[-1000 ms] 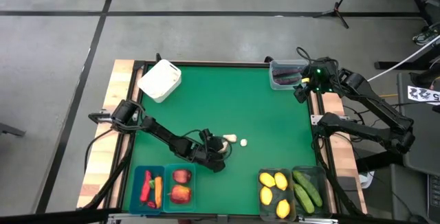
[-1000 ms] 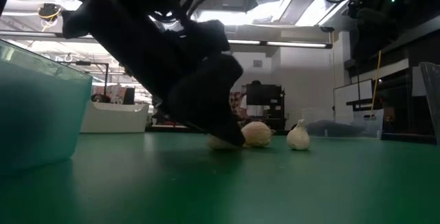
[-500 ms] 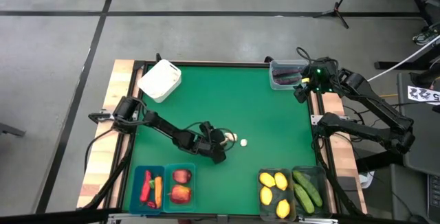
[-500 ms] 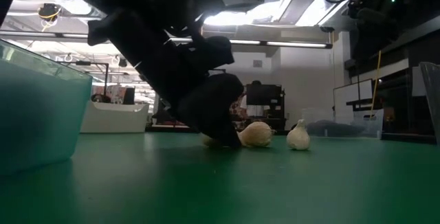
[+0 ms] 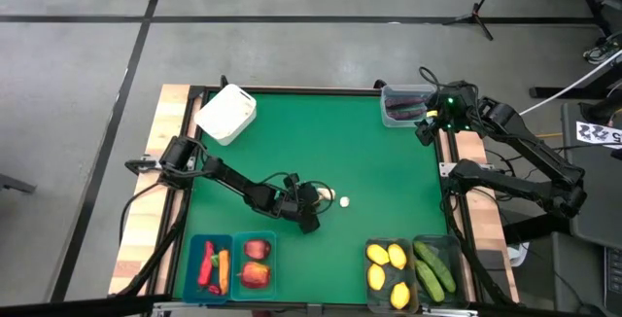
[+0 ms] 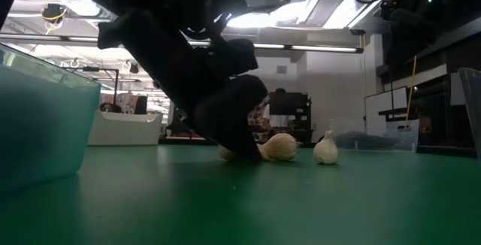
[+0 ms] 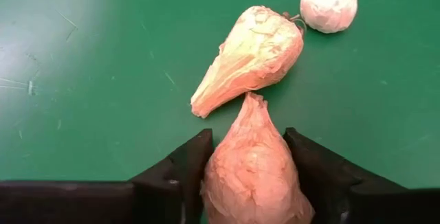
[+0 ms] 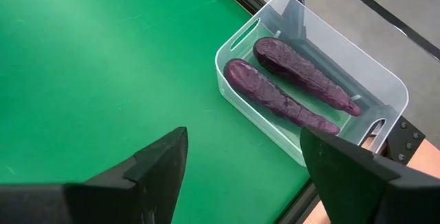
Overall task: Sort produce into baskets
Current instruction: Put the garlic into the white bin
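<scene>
Left gripper (image 7: pixel 251 183) down at mid-table, fingers (image 7: pixel 182 172) pressed to both sides of a papery garlic bulb (image 7: pixel 252 165). Second bulb (image 7: pixel 251 56) just ahead, third (image 7: pixel 330 3) near. Step judged: picking garlic. Next: lift clear, carry to white box (image 5: pixel 226 114). Right gripper (image 8: pixel 240 183) spread wide, parked over eggplant tub (image 8: pixel 309 86).

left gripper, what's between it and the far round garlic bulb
One more garlic bulb, lying on its side, sits between the left gripper and the round bulb, as the left wrist view shows.
</scene>
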